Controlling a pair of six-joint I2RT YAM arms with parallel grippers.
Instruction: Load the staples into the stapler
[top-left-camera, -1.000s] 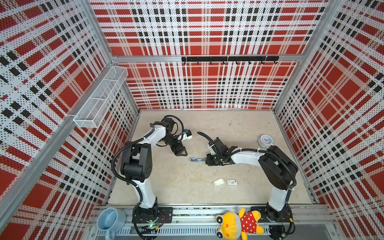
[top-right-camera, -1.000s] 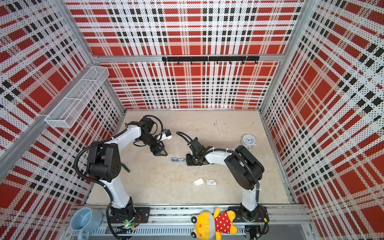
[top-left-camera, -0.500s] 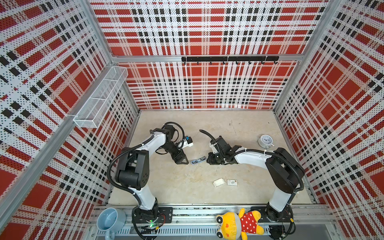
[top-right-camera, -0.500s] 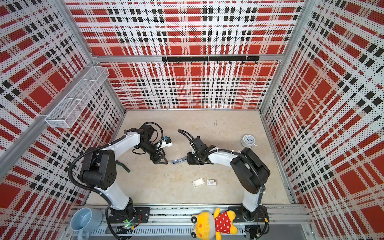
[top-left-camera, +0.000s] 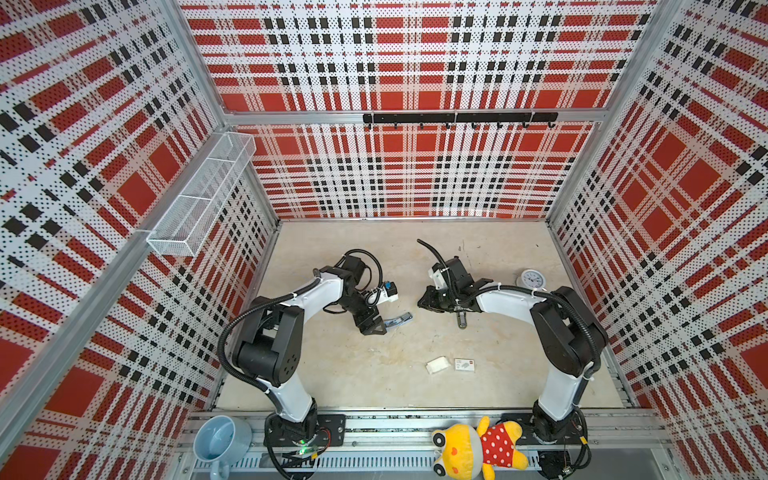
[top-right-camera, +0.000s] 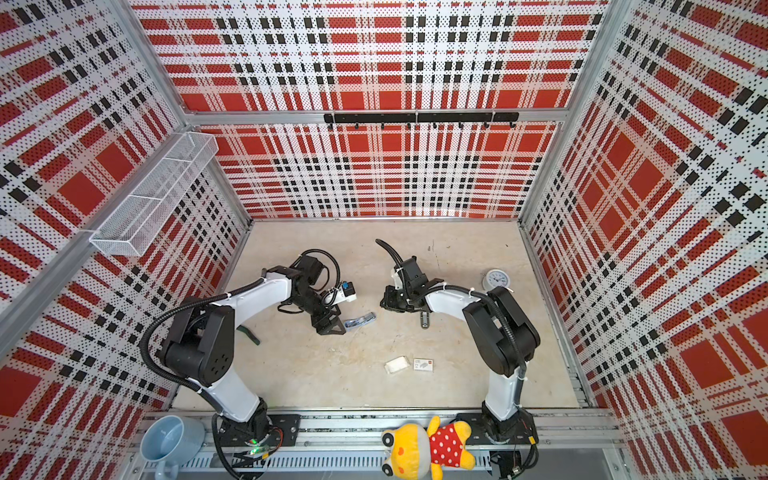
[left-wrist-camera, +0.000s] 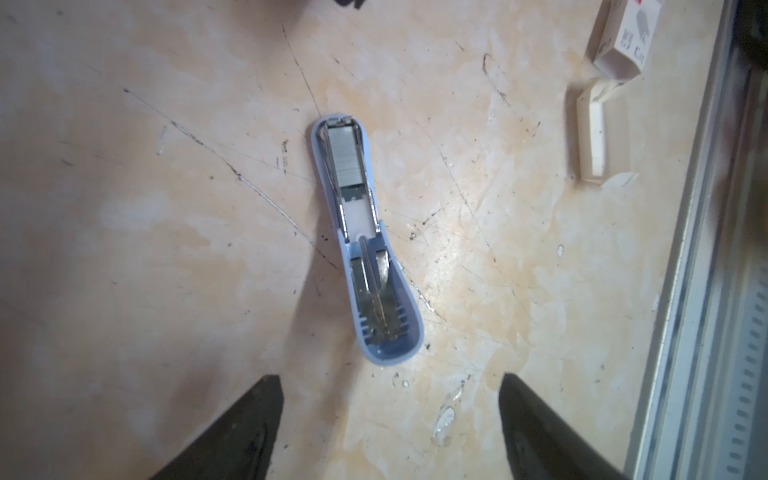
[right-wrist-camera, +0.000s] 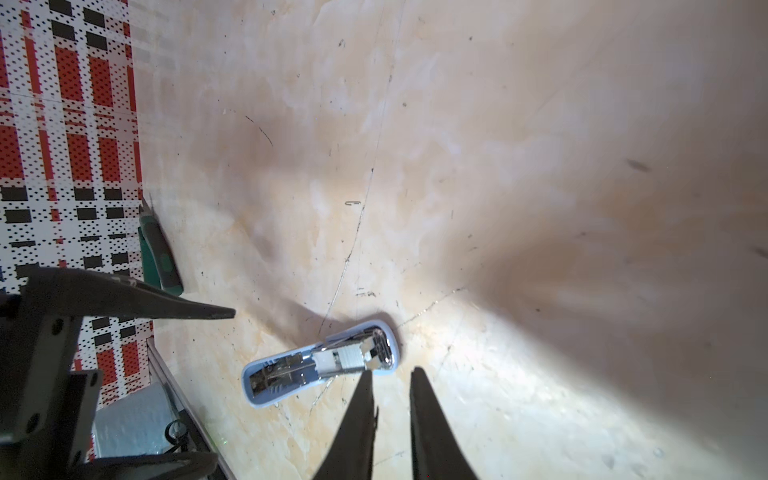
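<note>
already staples (left-wrist-camera: 348, 157) inside opened stapler (left-wrist-camera: 365, 245)

Bare floor rings stapler (left-wrist-camera: 365, 245); card tray (left-wrist-camera: 592, 133) well apart.

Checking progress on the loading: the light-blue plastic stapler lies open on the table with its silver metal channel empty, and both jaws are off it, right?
Not quite: the channel is not empty. The left wrist view shows the silver-grey block of staples already seated in the open light-blue plastic stapler. The rest holds: it lies on the table, untouched.
</note>
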